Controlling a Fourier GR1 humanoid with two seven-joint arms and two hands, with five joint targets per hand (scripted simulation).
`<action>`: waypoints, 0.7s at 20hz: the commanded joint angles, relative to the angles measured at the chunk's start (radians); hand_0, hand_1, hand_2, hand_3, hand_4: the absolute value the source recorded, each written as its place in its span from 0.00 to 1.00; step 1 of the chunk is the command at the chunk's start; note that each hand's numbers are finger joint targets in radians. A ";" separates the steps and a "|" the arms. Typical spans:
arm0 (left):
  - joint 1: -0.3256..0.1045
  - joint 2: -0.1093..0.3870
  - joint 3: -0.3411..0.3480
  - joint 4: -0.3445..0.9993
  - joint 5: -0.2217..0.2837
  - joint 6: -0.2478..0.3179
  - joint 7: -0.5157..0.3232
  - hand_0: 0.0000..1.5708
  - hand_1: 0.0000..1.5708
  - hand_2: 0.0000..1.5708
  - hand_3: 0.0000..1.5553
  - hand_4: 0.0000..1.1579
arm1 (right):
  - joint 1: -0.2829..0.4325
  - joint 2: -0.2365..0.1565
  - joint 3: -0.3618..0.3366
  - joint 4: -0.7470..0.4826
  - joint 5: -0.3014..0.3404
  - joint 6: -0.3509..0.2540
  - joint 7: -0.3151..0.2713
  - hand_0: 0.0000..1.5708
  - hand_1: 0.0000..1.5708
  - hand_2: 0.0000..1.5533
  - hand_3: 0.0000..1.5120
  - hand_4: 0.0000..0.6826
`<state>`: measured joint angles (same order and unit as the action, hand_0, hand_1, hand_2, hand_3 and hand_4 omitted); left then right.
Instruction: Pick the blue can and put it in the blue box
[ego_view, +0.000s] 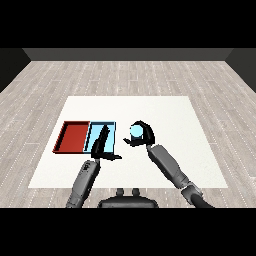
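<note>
Right hand (143, 136) curled round the can (135, 131), just right of the blue tray (111, 125) and outside its rim — whether lifted or standing on the table (170, 115) cannot be told from this view. Left hand (101, 146) stretched out over the blue tray, fingers straight and together, thumb out to the side, holding nothing. Red tray (75, 136) touching the blue one on its far left side. Judged as the carry stage: can in hand, not yet over the tray. Chief risk — a clash with the left hand, lying across the very floor where the can belongs; a sideways sweep from the right could bump those straight fingers and tip or knock the can. Second risk: too low a path, catching the can's base on the tray's near wall and shoving the tray into the red one, or tilting the can in the hand. Third: release too early, short of the rim, leaving the can on the table beside the tray; or too far left, past the shared wall and into the red tray. A round can let go at a tilt would likely topple and roll. Safest course, by this reading — left hand drawn clear first, can raised above the rim, then lowered upright over bare blue floor.
</note>
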<state>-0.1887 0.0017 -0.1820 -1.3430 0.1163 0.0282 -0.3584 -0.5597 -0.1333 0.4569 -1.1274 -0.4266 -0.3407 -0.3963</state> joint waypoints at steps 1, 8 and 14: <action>-0.055 -0.002 0.002 -0.013 -0.013 0.011 0.065 0.00 0.00 0.00 0.00 0.00 | 0.037 -0.018 -0.048 -0.099 0.047 0.030 0.088 0.91 0.91 0.93 0.93 0.98; -0.048 -0.002 -0.206 0.080 0.065 0.199 0.005 0.00 0.00 0.00 0.00 0.00 | 0.045 0.050 -0.100 -0.071 0.129 0.089 0.058 0.90 0.90 0.93 0.94 0.97; -0.150 -0.002 -0.257 0.254 0.141 0.253 -0.047 0.00 0.00 0.00 0.00 0.00 | 0.056 0.095 -0.099 -0.115 0.197 0.104 0.077 0.89 0.89 0.93 0.93 0.99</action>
<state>-0.3222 0.0002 -0.3811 -1.1641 0.2212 0.2325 -0.3664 -0.5053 -0.0611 0.3688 -1.2127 -0.2673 -0.2472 -0.3272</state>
